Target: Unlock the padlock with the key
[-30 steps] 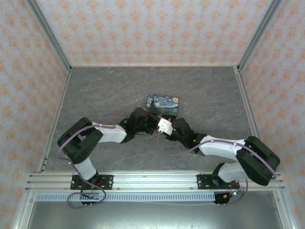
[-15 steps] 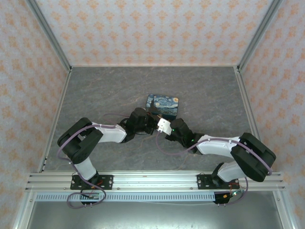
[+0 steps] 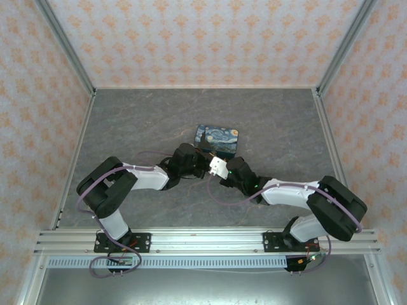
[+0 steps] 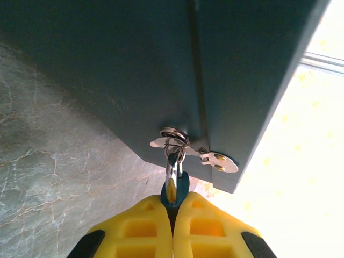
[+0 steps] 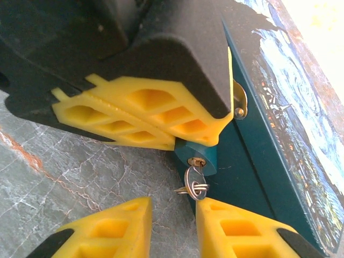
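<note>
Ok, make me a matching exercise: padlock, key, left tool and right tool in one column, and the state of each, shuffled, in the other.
1. padlock
2. key
3. left tool
4. right tool

A. open, fingers apart near the key
B. shut on the padlock
C. in the padlock's keyhole
D. hooked on the hasp of the tin box

Pairs: 1-D, 2-C, 3-B, 4-A

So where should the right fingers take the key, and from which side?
By its bow, the only free part: the key sticks out of the padlock toward the right gripper, while the left gripper clamps the lock body, tin box behind. Come straight in along the key, one finger each side.
</note>
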